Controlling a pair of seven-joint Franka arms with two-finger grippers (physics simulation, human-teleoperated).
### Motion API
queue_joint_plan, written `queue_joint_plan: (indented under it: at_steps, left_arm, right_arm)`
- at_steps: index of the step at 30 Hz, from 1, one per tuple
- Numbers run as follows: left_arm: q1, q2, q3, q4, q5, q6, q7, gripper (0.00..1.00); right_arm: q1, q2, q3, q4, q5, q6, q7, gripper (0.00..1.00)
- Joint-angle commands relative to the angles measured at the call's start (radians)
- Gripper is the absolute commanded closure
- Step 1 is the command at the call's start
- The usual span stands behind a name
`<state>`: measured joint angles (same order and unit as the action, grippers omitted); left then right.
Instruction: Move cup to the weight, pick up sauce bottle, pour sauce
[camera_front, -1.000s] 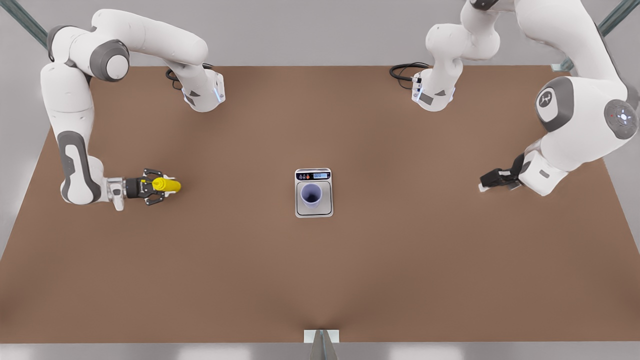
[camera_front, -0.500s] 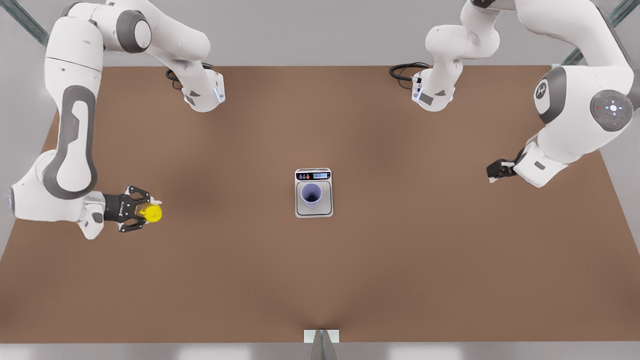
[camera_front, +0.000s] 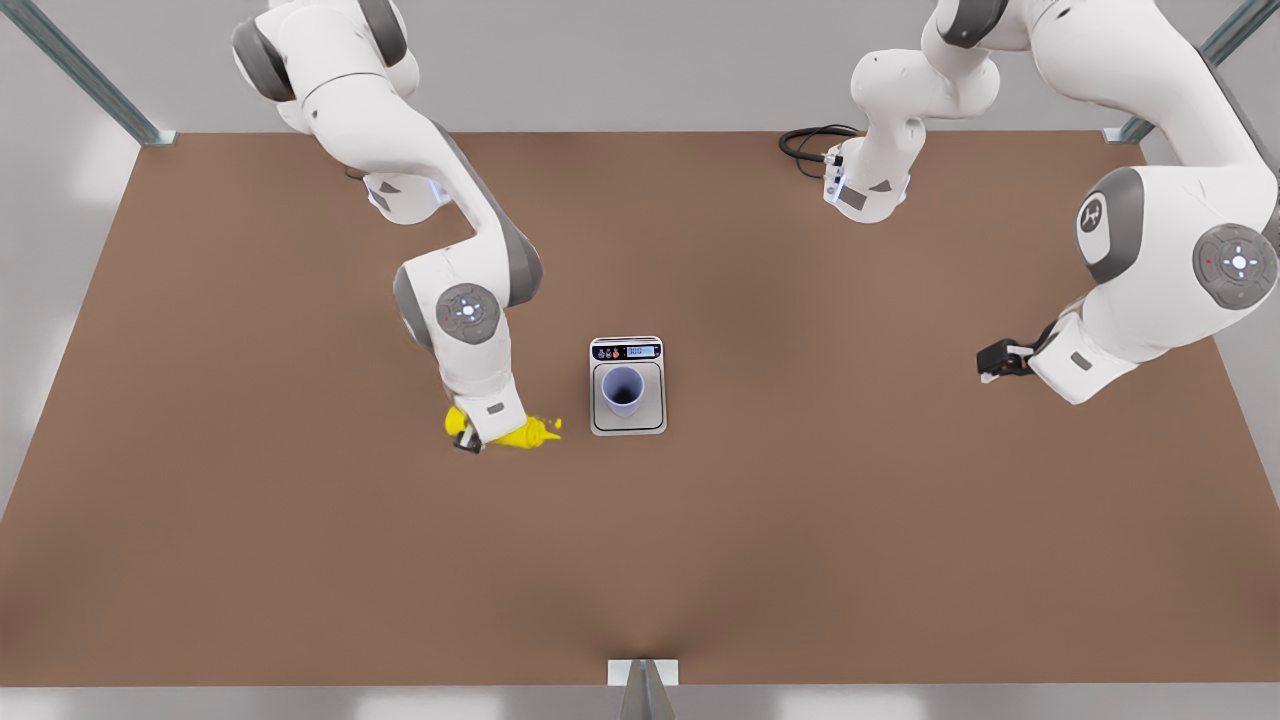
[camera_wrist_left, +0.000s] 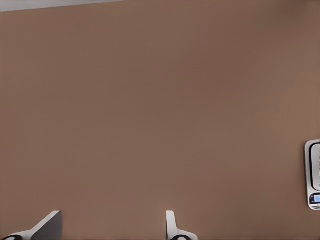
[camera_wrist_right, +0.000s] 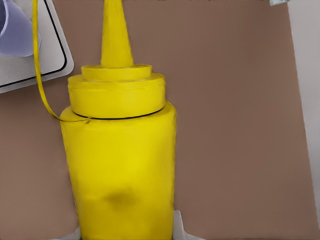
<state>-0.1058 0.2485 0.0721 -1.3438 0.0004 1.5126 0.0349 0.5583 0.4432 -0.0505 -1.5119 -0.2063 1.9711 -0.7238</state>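
the sauce bottle (camera_front: 520, 433) lies tipped over in the air just beside the weight (camera_front: 627, 386), on the front view's left of it, its pointed nozzle aimed toward the weight's near corner. in the right wrist view the sauce bottle (camera_wrist_right: 121, 165) stands close before the camera, yellow body, stepped cap and cone nozzle, with a thin yellow tether strap curving up from the cap's collar. the right gripper (camera_front: 470, 440) holds it from above at the base end, its jaws pinching the bottle's body; the pale fingertips (camera_wrist_right: 178, 230) show at either side of the body.

the cup (camera_front: 622, 390) stands upright on the silver plate of the weight, inside its rim, below the black strip with the blue display. a corner of the weight and the cup's lavender wall (camera_wrist_right: 15, 30) appear in the right wrist view beyond the nozzle.

the left gripper (camera_front: 992, 360) hangs above the brown desk (camera_front: 820, 500) well apart on the front view's right, waiting. its jaws are spread, two pale fingertips (camera_wrist_left: 47, 227) apart with bare desk between them, and the weight's edge (camera_wrist_left: 312, 175) shows at the side.
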Motion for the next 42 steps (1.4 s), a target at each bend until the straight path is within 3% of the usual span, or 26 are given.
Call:
queue_joint_plan:
  at_steps: [1, 6, 16, 42]
  left_arm:
    - [0.000, 0.000, 0.000, 0.000, -0.002, -0.002, -0.003, 0.00]
    - [0.002, 0.003, 0.006, 0.000, 0.003, -0.012, 0.010, 0.00]
    - [0.002, 0.005, 0.008, -0.002, -0.002, -0.020, 0.002, 0.00]
    - [0.003, 0.011, 0.008, -0.002, 0.001, -0.019, 0.003, 0.00]
  right_arm:
    - [0.000, 0.000, 0.000, -0.001, -0.004, -0.001, 0.006, 0.41]
    - [0.109, 0.005, 0.001, -0.002, -0.033, -0.009, 0.024, 0.41]
    - [0.279, 0.106, 0.001, -0.004, -0.343, -0.077, 0.030, 0.41]
    - [0.307, 0.150, 0.001, -0.007, -0.444, -0.170, 0.018, 0.41]
